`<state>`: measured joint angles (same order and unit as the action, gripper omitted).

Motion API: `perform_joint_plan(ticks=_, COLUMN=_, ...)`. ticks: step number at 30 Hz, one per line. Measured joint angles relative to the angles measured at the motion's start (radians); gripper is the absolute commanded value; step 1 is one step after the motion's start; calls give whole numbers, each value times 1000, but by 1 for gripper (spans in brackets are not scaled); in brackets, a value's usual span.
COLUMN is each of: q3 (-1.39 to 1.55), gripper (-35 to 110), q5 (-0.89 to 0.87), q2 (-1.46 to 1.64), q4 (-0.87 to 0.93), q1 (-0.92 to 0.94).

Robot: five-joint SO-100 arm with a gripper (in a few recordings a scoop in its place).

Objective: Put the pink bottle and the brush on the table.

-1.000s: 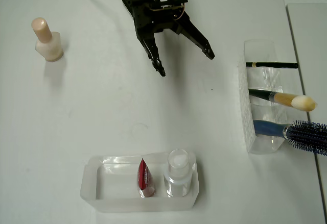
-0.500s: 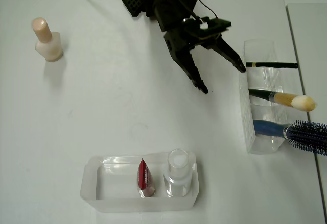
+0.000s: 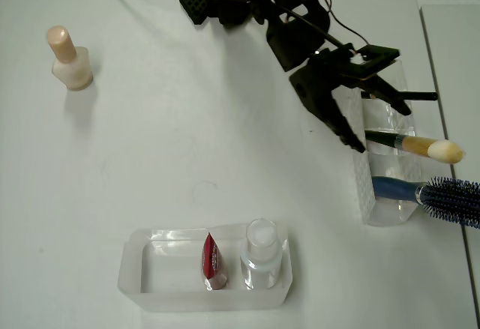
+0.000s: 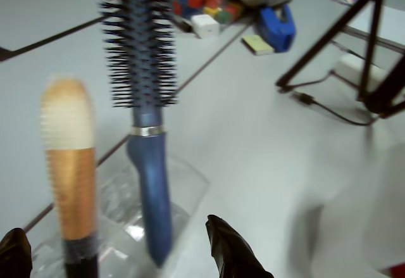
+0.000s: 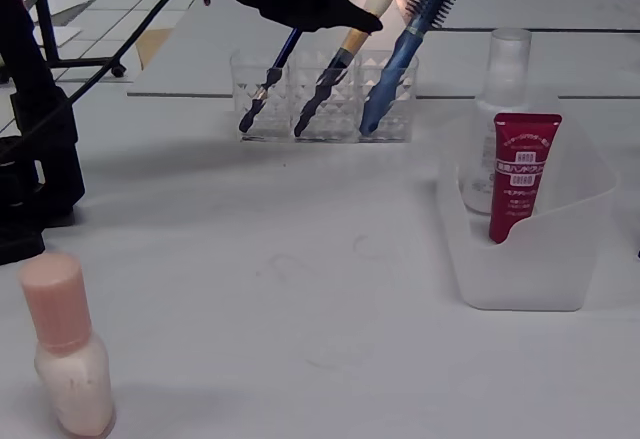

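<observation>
The pink bottle (image 3: pixel 71 60) stands upright on the white table (image 3: pixel 187 149) at the far left, also seen close up in the fixed view (image 5: pixel 66 359). The brush (image 3: pixel 417 146) leans in the middle slot of a clear holder (image 3: pixel 373 194), its cream tip pointing right. My gripper (image 3: pixel 382 129) is open over the holder, with one finger on each side of the brush's dark handle. In the wrist view the brush (image 4: pixel 69 170) stands between my fingertips (image 4: pixel 231 252), closer to the left one and not gripped. In the fixed view a black finger (image 5: pixel 320 4) hangs above the holder.
The holder also carries a blue hairbrush (image 3: pixel 444 197) and a thin dark pencil (image 3: pixel 399 95). A clear tray (image 3: pixel 150 276) near the front edge holds a red tube (image 3: pixel 213 260) and a clear bottle (image 3: pixel 262 251). The table's right edge runs just past the holder.
My open gripper has swung right and forward from the table's back middle to the holder, and now straddles the brush. Nothing else has moved.
</observation>
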<state>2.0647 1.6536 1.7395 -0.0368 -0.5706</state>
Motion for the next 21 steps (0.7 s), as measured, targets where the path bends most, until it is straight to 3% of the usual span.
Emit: perform_joint_plan(ticks=21, q3=-250, gripper=34, q5=0, q2=-351, q4=-120, q1=-77)
